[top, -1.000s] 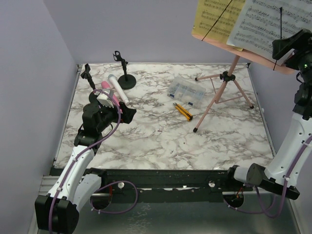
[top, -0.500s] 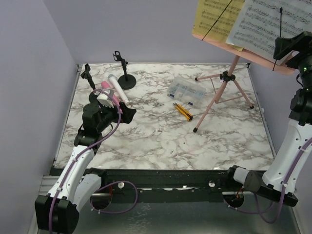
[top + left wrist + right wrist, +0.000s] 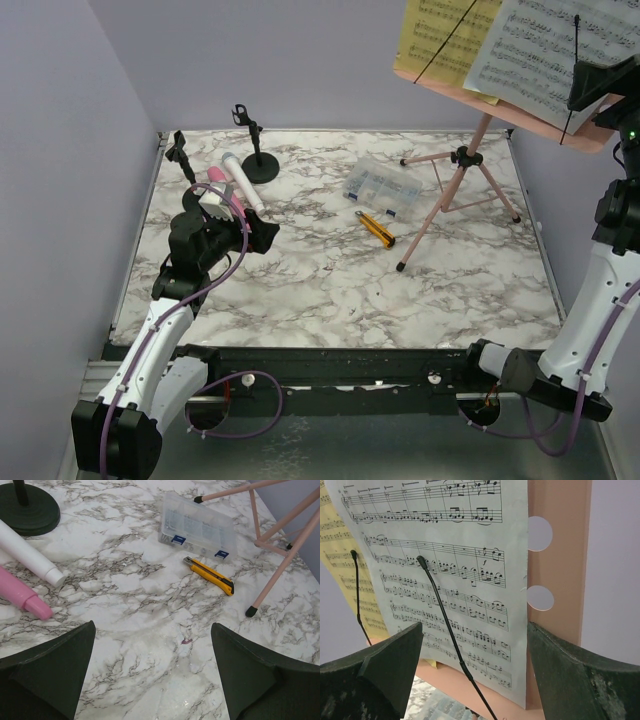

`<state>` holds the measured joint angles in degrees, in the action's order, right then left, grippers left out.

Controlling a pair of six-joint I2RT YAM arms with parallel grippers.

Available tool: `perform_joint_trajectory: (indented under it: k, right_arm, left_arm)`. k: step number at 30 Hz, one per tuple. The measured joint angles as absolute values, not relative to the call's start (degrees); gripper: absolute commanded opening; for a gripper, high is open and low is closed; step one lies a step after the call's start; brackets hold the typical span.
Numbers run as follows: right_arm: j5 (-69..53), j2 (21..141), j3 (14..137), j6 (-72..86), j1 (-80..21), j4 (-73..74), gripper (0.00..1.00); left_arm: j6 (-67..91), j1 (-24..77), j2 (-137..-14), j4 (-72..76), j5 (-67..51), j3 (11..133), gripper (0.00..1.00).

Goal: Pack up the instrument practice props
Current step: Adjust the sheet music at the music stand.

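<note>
The pink tripod music rack (image 3: 465, 160) stands at the back right and holds a yellow page (image 3: 440, 40) and a white page (image 3: 545, 50) under black wire clips. My right gripper (image 3: 592, 85) is raised at the rack's right end, open, its jaws facing the white page (image 3: 445, 580) and the pink perforated shelf (image 3: 560, 555). The white microphone (image 3: 243, 182) and pink microphone (image 3: 216, 175) lie at the back left beside two black mic holders (image 3: 257, 160) (image 3: 180, 152). My left gripper (image 3: 262, 233) is open and empty just in front of them; both microphones show in its view (image 3: 30, 555) (image 3: 22, 594).
A clear plastic compartment box (image 3: 382, 186) lies mid-back, with a yellow-and-black utility knife (image 3: 375, 228) in front of it. Both show in the left wrist view, the box (image 3: 200, 527) and the knife (image 3: 209, 575). Walls close in the table on left, back and right.
My right gripper has risen and shifted slightly right along the rack's right end. The left arm has not moved.
</note>
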<state>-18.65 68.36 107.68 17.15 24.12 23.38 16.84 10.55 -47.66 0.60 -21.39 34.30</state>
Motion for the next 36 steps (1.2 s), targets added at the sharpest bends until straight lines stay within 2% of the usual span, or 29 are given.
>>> perform_joint_trajectory:
  k: [18, 36]
  right_arm:
    - [-23.92, 72.03, 108.81, 23.79, 24.10, 22.02, 0.87]
    - [-19.55, 72.07, 110.93, 25.47, 24.12, 20.49, 0.87]
  left_arm:
    - [16.64, 10.63, -47.66, 0.56, -21.37, 34.30, 0.99]
    - [16.62, 10.63, -47.66, 0.54, -21.37, 34.30, 0.99]
